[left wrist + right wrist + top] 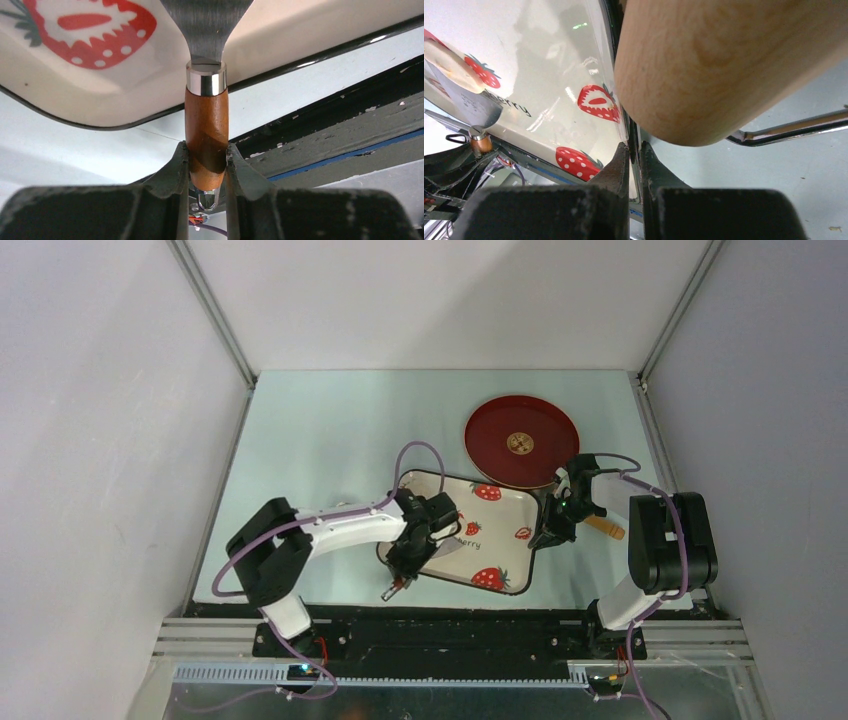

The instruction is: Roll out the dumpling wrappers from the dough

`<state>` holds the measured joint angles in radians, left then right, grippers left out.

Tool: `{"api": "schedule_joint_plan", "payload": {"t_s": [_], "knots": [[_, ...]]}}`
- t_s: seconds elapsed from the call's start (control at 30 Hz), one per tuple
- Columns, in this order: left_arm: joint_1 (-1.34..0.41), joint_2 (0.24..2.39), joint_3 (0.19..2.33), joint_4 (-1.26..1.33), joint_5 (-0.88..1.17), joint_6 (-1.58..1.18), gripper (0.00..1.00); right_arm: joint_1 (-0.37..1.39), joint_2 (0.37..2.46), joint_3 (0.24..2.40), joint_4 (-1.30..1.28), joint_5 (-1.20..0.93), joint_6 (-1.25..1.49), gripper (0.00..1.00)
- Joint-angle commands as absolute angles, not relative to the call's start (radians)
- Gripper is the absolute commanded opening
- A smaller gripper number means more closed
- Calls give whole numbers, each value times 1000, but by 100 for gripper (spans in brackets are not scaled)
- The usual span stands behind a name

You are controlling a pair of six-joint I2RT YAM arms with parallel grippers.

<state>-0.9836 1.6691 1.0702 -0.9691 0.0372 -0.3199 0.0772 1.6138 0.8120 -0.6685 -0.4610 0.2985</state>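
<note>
Rolling looks barely begun: the left end effector (207,150) clenches a scraper (206,120) reaching into the tray (310,35) by the dough (444,57), the right end effector (634,150) pinches the tray's rim, the rolling pin (724,65) lies unheld, and the red plate (490,430) shows no wrappers.

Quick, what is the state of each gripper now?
Left gripper: closed on the handle of the scraper.
Right gripper: closed on the rim of the tray.
</note>
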Motion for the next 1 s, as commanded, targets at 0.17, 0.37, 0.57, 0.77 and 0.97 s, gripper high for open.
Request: {"api": "schedule_joint_plan", "payload": {"t_s": [0.17, 0.37, 0.57, 0.77, 0.97], "knots": [[-977, 1740, 1150, -982, 48, -271, 0, 92, 1625, 810, -675, -446, 313, 0], [-971, 1777, 1197, -982, 60, -259, 0, 92, 1622, 809, -676, -449, 313, 0], [-960, 1798, 1233, -985, 73, -250, 0, 91, 1624, 808, -674, -453, 311, 0], [-953, 1829, 1274, -985, 88, -244, 0, 92, 1624, 809, -672, -456, 311, 0], [-945, 1859, 1319, -988, 77, -242, 0, 84, 1610, 810, -667, -457, 313, 0]]}}
